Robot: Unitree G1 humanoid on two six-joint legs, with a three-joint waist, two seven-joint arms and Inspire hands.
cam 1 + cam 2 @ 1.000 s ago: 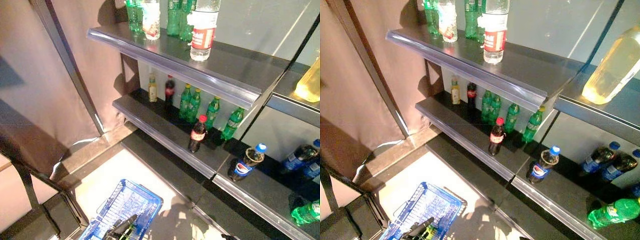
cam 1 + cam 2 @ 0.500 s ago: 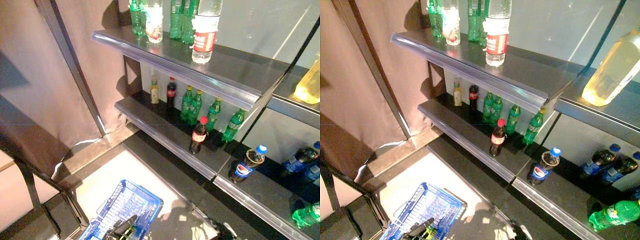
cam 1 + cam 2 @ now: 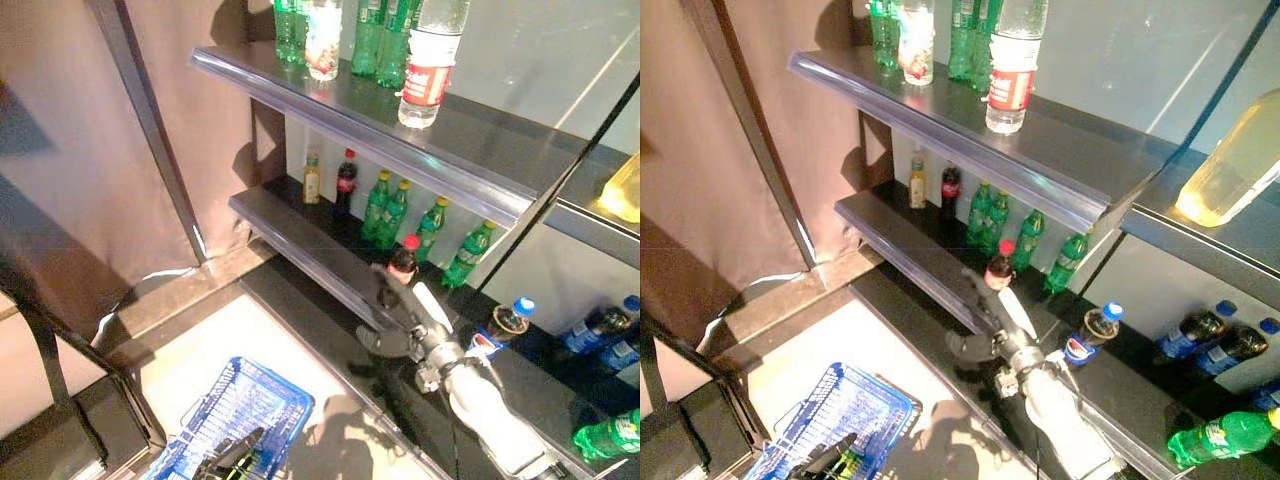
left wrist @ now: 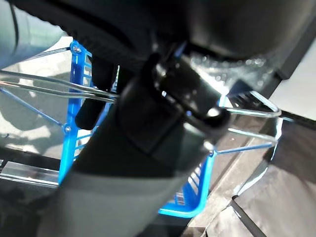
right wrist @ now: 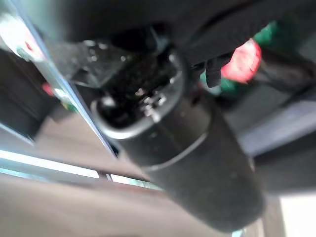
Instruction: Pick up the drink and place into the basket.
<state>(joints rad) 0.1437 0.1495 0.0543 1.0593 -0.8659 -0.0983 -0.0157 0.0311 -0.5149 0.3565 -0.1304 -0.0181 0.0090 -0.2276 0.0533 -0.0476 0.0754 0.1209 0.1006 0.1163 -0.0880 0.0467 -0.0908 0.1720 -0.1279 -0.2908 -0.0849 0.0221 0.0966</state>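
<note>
The drink, a dark cola bottle with a red cap (image 3: 404,256), stands at the front of the lower shelf (image 3: 300,250). Its cap also shows in the right wrist view (image 5: 242,61). My right hand (image 3: 393,318) reaches up to the shelf edge just in front of and below the bottle, fingers straight and thumb spread, holding nothing. The blue basket (image 3: 250,400) hangs low at the left. My left hand (image 3: 236,456) is shut on its thin wire handles (image 4: 49,85).
Green bottles (image 3: 388,208) stand behind the cola on the lower shelf, and a blue-capped cola bottle (image 3: 503,324) stands to its right. The upper shelf (image 3: 380,115) overhangs and bears more bottles, including a clear bottle with a red label (image 3: 430,65). A brown curtain (image 3: 70,150) hangs at the left.
My right arm has risen from the lower right edge up to the lower shelf, close to the red-capped cola bottle. The basket hangs as before.
</note>
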